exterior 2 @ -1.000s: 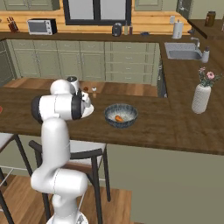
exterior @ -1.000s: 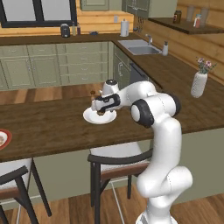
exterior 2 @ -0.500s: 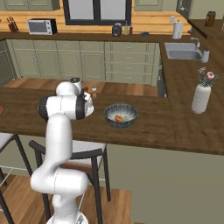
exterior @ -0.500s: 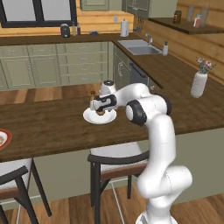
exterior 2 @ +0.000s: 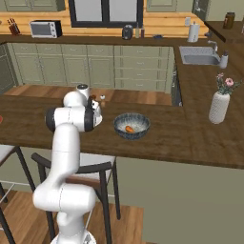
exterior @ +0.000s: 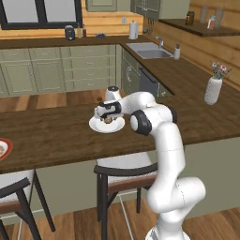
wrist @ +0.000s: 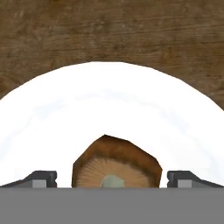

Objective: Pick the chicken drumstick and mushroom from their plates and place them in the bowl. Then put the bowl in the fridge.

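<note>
You've got the drumstick (exterior 2: 129, 128) in the bowl (exterior 2: 132, 126) already. Next comes the mushroom (wrist: 117, 162), lying on the white plate (exterior: 107, 125) between the gripper's (wrist: 112, 178) spread, empty fingers (no grip yet); the fridge trip waits.

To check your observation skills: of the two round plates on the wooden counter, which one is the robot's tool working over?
The plain white plate, mid-counter, holding the brown mushroom between the tool's open fingertips. The red-rimmed plate sits far off at the counter's edge.
</note>
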You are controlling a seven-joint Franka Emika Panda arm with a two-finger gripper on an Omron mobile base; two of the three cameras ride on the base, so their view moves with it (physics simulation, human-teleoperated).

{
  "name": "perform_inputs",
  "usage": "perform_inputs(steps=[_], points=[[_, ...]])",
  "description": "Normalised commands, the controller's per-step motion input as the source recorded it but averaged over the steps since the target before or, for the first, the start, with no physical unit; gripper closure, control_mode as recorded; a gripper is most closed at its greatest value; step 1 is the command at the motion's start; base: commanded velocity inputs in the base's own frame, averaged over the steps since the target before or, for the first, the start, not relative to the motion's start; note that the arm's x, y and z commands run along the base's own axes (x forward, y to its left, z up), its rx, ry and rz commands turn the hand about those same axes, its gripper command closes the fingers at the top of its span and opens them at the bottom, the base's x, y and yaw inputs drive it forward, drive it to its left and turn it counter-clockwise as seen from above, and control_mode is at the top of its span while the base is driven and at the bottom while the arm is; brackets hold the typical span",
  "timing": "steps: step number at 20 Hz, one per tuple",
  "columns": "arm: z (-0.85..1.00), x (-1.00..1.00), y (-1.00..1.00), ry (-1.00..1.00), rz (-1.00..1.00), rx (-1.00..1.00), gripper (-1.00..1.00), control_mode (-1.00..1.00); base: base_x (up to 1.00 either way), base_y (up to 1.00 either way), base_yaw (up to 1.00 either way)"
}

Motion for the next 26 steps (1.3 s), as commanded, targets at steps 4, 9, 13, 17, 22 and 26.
perform_inputs(steps=[4,9,13,17,22,26], points=[[-0.23,0.0,0.05,0.04,0.0,0.0,1.0,-1.0,0.0,0.0,0.0],[-0.19,0.02,0.02,0.02,0.0,0.0,1.0,-1.0,0.0,0.0,0.0],[-0.26,0.0,0.0,0.08,0.0,0.0,1.0,-1.0,0.0,0.0,0.0],[0.31,-0.93,-0.23,0.0,-0.01,0.0,1.0,-1.0,0.0,0.0,0.0],[0.95,-1.0,-0.55,-0.01,0.0,0.0,1.0,-1.0,0.0,0.0,0.0],[0.49,-1.0,-0.87,0.0,0.0,0.0,1.0,-1.0,0.0,0.0,0.0]])
